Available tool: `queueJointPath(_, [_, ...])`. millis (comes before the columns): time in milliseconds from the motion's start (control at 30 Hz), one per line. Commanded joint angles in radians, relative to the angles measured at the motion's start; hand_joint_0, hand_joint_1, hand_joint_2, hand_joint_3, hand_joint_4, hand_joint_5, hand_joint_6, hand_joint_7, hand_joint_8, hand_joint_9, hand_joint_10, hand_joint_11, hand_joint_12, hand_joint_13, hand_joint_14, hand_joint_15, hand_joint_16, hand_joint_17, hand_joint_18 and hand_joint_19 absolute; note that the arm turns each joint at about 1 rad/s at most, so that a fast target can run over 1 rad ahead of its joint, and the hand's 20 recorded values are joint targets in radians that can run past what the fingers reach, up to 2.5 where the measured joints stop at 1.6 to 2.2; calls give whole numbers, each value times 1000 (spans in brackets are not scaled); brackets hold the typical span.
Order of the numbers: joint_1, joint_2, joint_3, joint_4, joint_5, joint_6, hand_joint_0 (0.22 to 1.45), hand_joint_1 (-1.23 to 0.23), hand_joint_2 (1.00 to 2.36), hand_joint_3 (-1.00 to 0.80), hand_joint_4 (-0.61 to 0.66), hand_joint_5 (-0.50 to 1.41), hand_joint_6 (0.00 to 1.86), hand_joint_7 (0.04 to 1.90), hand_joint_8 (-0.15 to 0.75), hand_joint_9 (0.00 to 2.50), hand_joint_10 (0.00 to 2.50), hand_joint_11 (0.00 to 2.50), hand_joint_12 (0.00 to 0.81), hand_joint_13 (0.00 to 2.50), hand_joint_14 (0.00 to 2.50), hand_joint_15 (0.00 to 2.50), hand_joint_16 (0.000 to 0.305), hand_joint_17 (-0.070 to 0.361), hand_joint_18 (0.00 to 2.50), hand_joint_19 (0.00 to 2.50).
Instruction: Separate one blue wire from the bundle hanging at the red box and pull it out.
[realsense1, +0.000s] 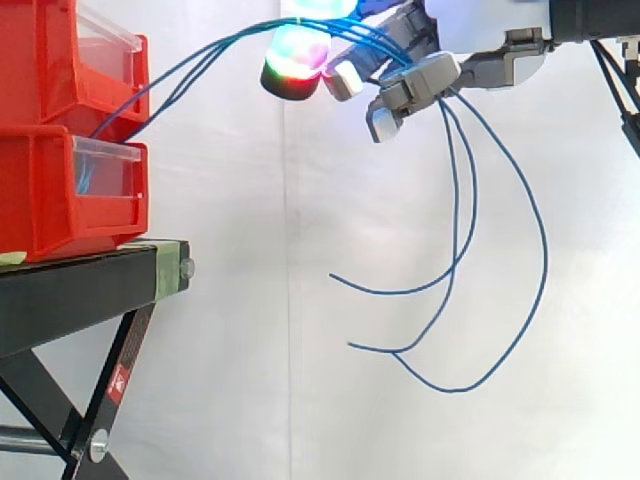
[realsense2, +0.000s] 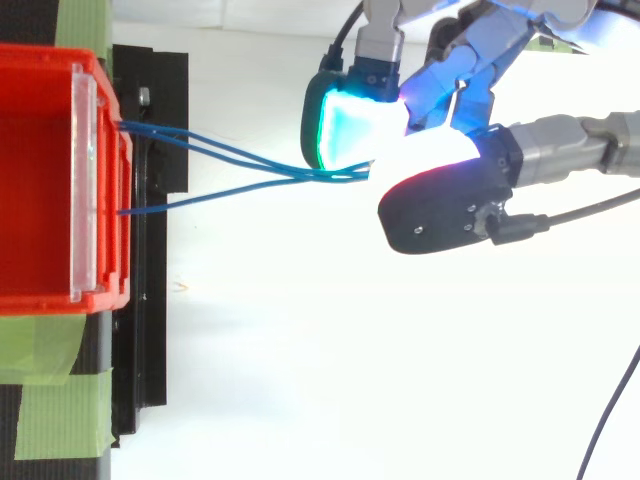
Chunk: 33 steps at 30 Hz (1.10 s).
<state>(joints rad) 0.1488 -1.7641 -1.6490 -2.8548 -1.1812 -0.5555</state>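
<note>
Strung as blue wires (realsense2: 335, 175) from the front of the red bins (realsense1: 40, 190) at left, rising rightward into the hand (realsense2: 450, 205) — then drooping in long loops past it. Reaching in from the right, high, well apart from the black stand (realsense1: 80, 280). Curled tight round the blue wires — pads glowing.

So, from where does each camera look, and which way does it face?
Side view: beside the work, at about its height, facing level across the bins, stand and wires; the hand is at the upper right, fingers curled round the wires.
Top view: above the work, facing down on a bin, the stand and the wires; the hand is at the upper right.
Shared: bins, stand, wires and hand.
</note>
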Motion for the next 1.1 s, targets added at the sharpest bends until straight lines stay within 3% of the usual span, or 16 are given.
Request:
queueJointPath(0, [0,0,0,0,0,-1,609,-620,1025,-173,201,-164,768,1080,353,1064,20,1137,298,1349,387,1689,50,112,804,960])
queueJointPath(500, [3,0,0,18,3,2,649,-785,1031,-89,200,-174,765,1079,338,1014,21,1126,295,1350,240,1801,48,108,784,918])
queueJointPath(833, [9,0,0,6,5,124,686,-858,1030,-123,198,-194,784,1059,322,947,19,1128,301,1297,254,1787,46,104,743,915])
queueJointPath(1067, [9,0,0,-11,5,163,714,-912,1032,-101,214,-237,818,997,316,879,18,1125,307,1238,267,1790,38,85,661,759])
